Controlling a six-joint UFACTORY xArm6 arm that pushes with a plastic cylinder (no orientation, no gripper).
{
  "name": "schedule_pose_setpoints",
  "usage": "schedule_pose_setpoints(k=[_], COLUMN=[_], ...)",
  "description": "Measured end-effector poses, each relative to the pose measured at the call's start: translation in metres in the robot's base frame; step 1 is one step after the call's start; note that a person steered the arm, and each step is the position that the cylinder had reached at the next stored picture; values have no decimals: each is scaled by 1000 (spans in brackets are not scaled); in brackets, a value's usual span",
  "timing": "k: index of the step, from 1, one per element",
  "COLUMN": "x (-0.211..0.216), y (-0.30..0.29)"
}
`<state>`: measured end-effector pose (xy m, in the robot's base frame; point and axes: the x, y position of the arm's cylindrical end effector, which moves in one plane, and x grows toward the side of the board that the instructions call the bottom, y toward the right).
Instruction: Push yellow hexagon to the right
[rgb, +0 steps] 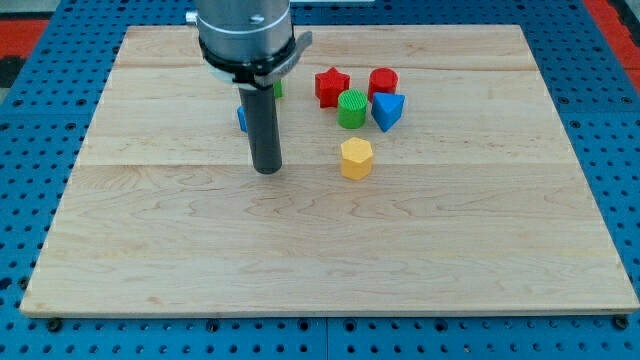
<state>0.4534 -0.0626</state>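
The yellow hexagon (356, 158) sits on the wooden board (330, 240), a little right of the board's middle. My tip (267, 170) rests on the board to the hexagon's left, a clear gap apart and at about the same height in the view. The rod rises from it to the arm's grey flange at the view's top.
Above the hexagon stand a green cylinder (351, 109), a red star (331, 86), a red cylinder (383, 82) and a blue block (388, 110). Behind the rod, a blue block (241, 119) and a green block (278, 89) are partly hidden. Blue pegboard surrounds the board.
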Motion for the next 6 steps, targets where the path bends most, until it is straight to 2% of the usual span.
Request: schedule_pose_setpoints(k=[1, 4, 6], x=[0, -11, -14], y=[0, 97, 127])
